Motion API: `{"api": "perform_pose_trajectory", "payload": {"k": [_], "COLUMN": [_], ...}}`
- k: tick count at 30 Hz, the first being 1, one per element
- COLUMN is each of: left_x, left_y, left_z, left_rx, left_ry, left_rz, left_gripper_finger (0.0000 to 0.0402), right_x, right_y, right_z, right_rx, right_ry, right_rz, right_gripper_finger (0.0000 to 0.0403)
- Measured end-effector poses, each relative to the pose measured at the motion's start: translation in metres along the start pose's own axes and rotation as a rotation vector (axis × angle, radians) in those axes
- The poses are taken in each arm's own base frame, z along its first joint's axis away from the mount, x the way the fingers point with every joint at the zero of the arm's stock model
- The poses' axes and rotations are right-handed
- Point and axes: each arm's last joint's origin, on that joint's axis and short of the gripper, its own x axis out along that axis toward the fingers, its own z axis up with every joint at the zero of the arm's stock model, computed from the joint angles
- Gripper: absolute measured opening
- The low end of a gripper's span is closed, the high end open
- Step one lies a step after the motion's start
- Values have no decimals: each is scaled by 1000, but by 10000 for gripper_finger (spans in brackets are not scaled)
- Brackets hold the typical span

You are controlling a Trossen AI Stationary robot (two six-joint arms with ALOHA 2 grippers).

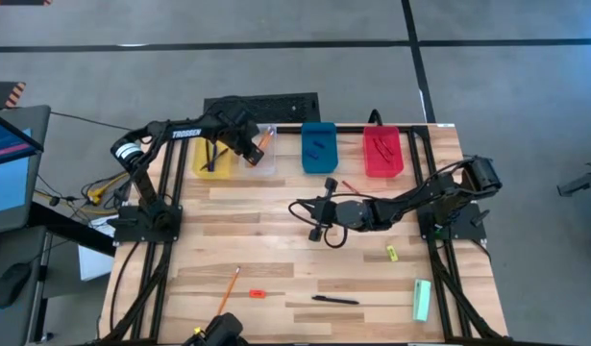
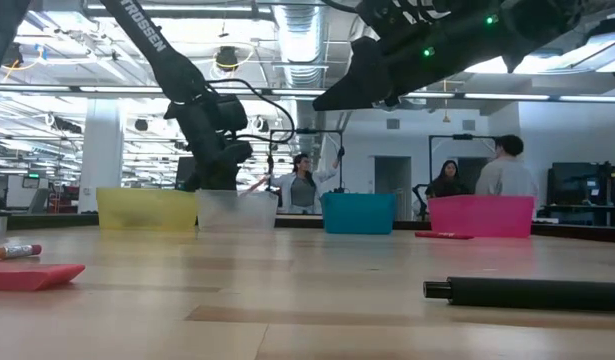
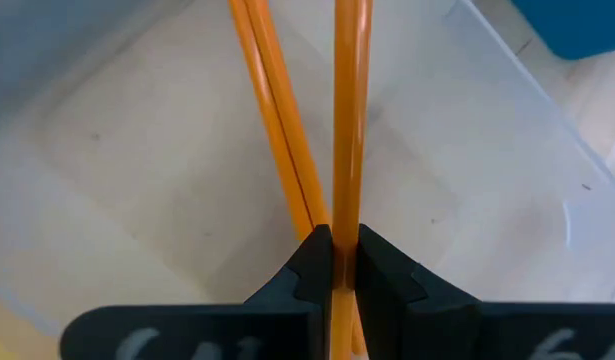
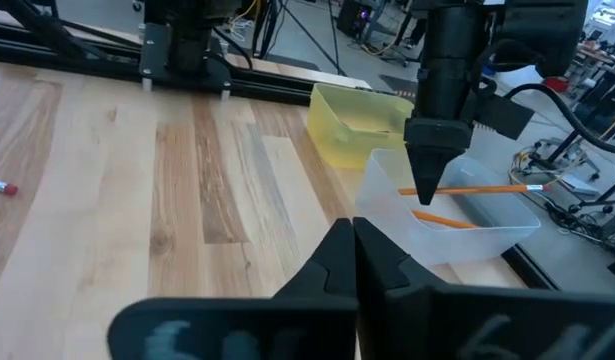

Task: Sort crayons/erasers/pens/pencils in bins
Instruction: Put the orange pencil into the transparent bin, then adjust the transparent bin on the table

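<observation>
My left gripper (image 1: 249, 146) hangs over the clear bin (image 1: 268, 165), shut on a long orange pencil (image 3: 347, 120). Two more orange pencils (image 3: 277, 120) lie on that bin's floor. The yellow bin (image 1: 213, 161), blue bin (image 1: 319, 147) and red bin (image 1: 382, 154) stand in a row with it along the far edge. My right gripper (image 1: 317, 219) is shut and empty above the middle of the table. Another pencil (image 1: 230, 285), a red eraser (image 1: 257, 292), a black pen (image 1: 335, 300) and a yellow eraser (image 1: 392, 253) lie flat on the table. My left gripper pinches the orange pencil (image 3: 345, 235) between its two fingers, near one end of it. The fingers (image 4: 427, 160) come from above, pointing down, and lie across it. The pencil (image 4: 482, 189) is level, at about the height of the clear bin's rim, off the bin's floor.
A pale green bar (image 1: 422, 300) lies near the table's right near corner. A short reddish crayon (image 1: 350, 185) rests in front of the red bin. Dark sticks lie in the yellow and blue bins, reddish ones in the red. People stand in the room beyond the table.
</observation>
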Motion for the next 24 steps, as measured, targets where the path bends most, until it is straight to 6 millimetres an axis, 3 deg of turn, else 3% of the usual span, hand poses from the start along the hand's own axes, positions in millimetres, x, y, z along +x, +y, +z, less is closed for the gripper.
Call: {"api": "perform_pose_trajectory", "payload": {"k": [11,24], "left_x": [0,0], "left_y": [-1,0], "left_z": [-2,-2], "left_rx": [-18,-22], "left_ry": [18,15], "left_rz": [-19,-12], "left_gripper_finger": [26,74], "right_x": [0,0], "right_y": [0,0], "right_z": [0,0], "right_rx": [4,4], "right_ry": [4,4], "right_rz": [1,1], "right_gripper_finger": [4,5]}}
